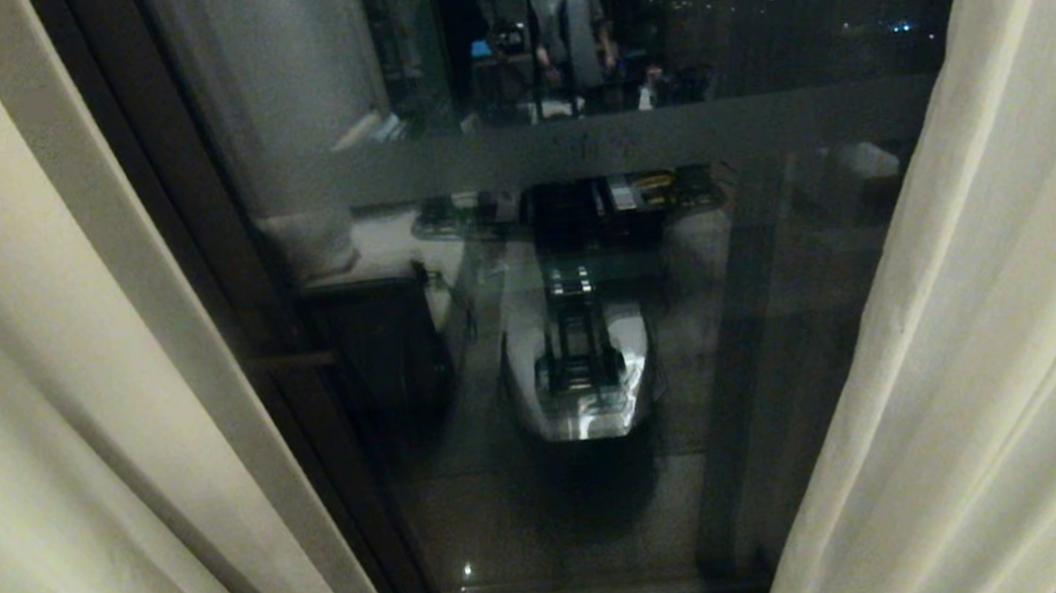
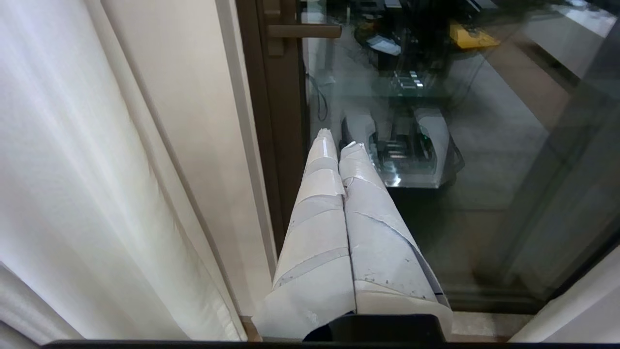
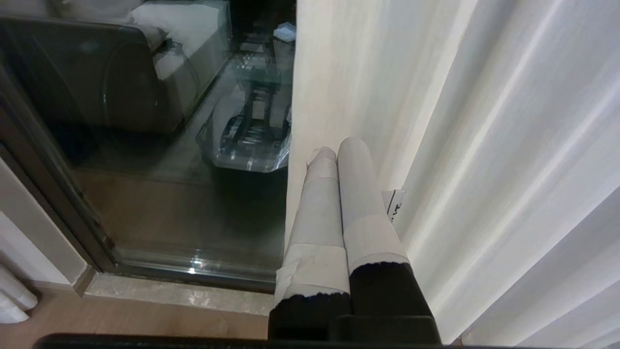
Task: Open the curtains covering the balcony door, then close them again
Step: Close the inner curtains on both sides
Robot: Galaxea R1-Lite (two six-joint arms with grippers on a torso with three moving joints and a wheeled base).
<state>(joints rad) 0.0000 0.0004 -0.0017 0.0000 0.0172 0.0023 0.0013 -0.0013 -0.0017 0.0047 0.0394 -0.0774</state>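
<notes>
Two cream curtains hang apart, the left panel and the right panel, leaving the balcony door glass bare between them. Its dark frame runs beside the left panel. Neither arm shows in the head view. My left gripper, wrapped in white tape, is shut and empty, pointing straight ahead near the door frame and beside the left curtain. The right gripper, also taped, is shut and empty, close against the inner edge of the right curtain; I cannot tell whether it touches it.
The glass reflects my own base and two people standing behind me. A door handle sticks out from the frame. A stone threshold and wooden floor lie below the door.
</notes>
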